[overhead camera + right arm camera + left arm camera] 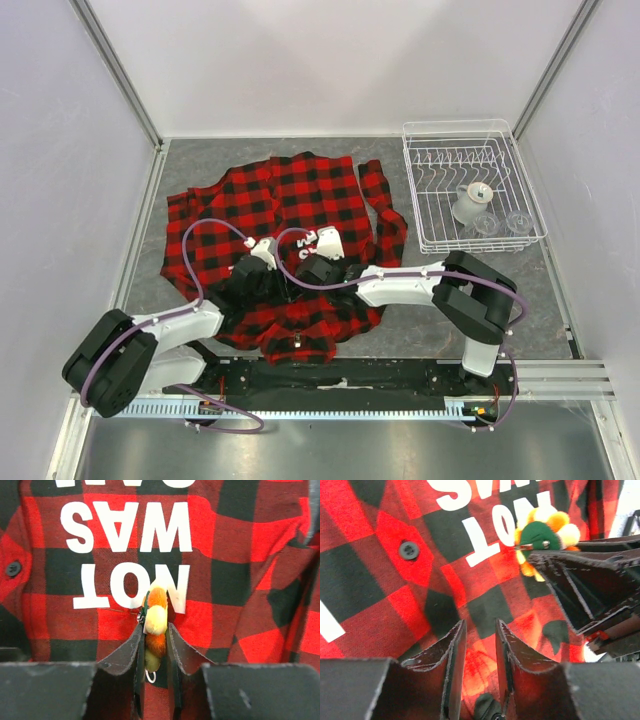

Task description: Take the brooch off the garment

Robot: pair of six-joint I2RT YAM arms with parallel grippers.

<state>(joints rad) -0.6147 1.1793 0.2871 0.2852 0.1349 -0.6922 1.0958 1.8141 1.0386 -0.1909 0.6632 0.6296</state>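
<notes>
The garment (290,195), a red-and-black plaid shirt with white letters, lies spread and bunched on the table. The brooch (157,615), a small yellow, orange and green pom-pom flower, sits by the letters "NOT". My right gripper (154,625) is shut on it, a finger on each side. In the left wrist view the brooch (545,532) shows its green back at the tip of the right gripper's fingers (580,575). My left gripper (480,622) sits just left of it on the garment (395,595), with nothing in its narrow gap. From above, both grippers (285,270) meet mid-shirt and hide the brooch.
A white wire dish rack (455,125) stands at the back right, holding a white cup (470,200) and clear glasses (490,225). A black shirt button (409,550) lies left of the lettering. White walls close in the table on three sides.
</notes>
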